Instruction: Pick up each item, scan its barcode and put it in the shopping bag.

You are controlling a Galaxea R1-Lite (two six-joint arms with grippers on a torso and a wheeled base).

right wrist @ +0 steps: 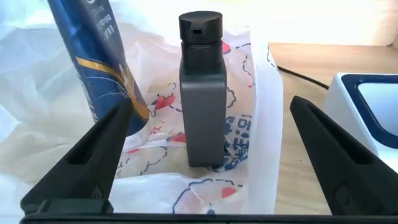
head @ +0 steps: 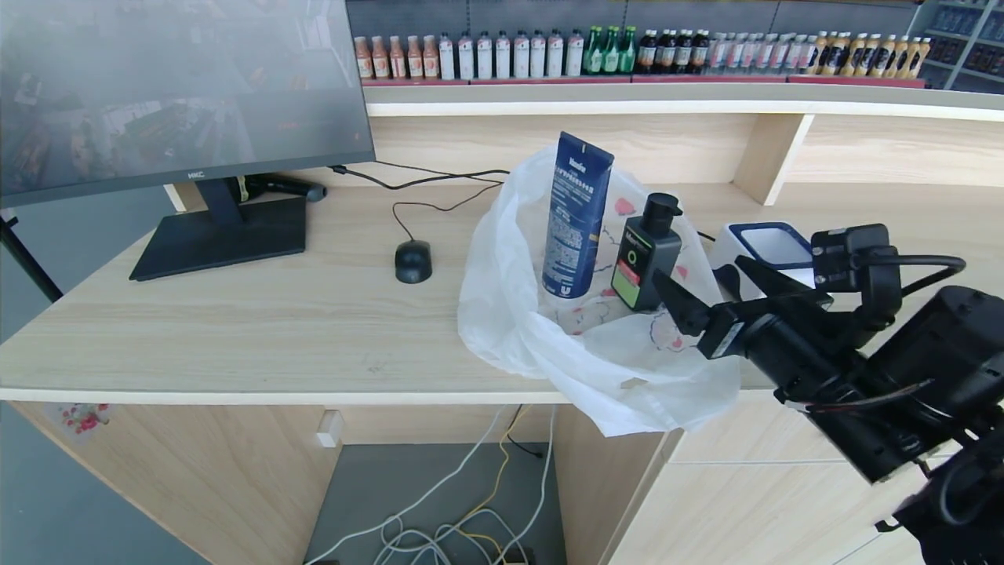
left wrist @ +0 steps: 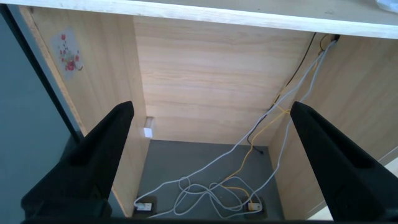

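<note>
Fingers [head: 681, 304] of the right gripper [head: 700, 273] are spread wide and hold nothing. Straight ahead of them, centred in the gap, stands a dark bottle [head: 647, 259] with a black cap. It is upright, so its long axis runs vertically across the line of the fingers, and there is clear space between them and it.

Just beyond the bottle, toward the robot's left, a blue tube [head: 576, 216] stands on its cap. Both rest on the crumpled white plastic of the shopping bag [head: 510, 314], apparently inside its open mouth. The scanner [head: 773, 243] sits on the counter [head: 274, 329] just beside the bag on the robot's right.

The left gripper [left wrist: 212, 106], also spread and empty, hangs low, facing the cables [left wrist: 211, 193] under the counter. That makes the right arm much the nearer one — a level approach would probably close on the bottle's flat sides.
</note>
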